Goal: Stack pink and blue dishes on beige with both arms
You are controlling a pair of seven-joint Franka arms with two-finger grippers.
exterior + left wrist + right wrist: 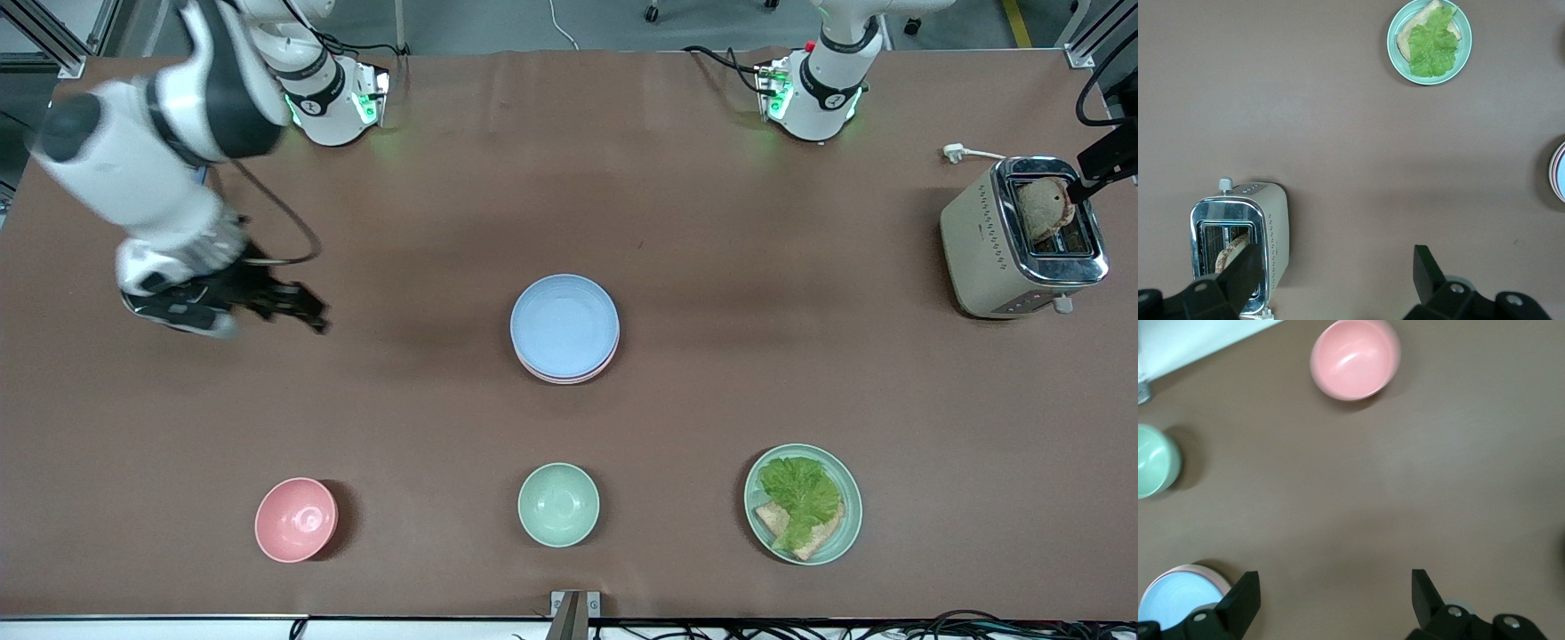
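Observation:
The light blue plate [564, 324] lies on top of the pale pink plate [569, 377] in one stack at the table's middle; only the pink rim shows. No beige plate shows; whatever lies under the pink one is hidden. The stack also appears in the right wrist view, blue plate [1168, 603] over pink rim [1205, 573]. My right gripper [311, 313] [1336, 587] hangs open and empty over bare table toward the right arm's end. My left gripper [1338, 267] [1089, 182] is open and empty, high over the toaster's edge.
A beige toaster [1022, 240] with toast in a slot stands at the left arm's end. Nearer the front camera sit a deep pink bowl [296, 519], a small pale green bowl [558, 504] and a green plate [845, 524] with lettuce and bread.

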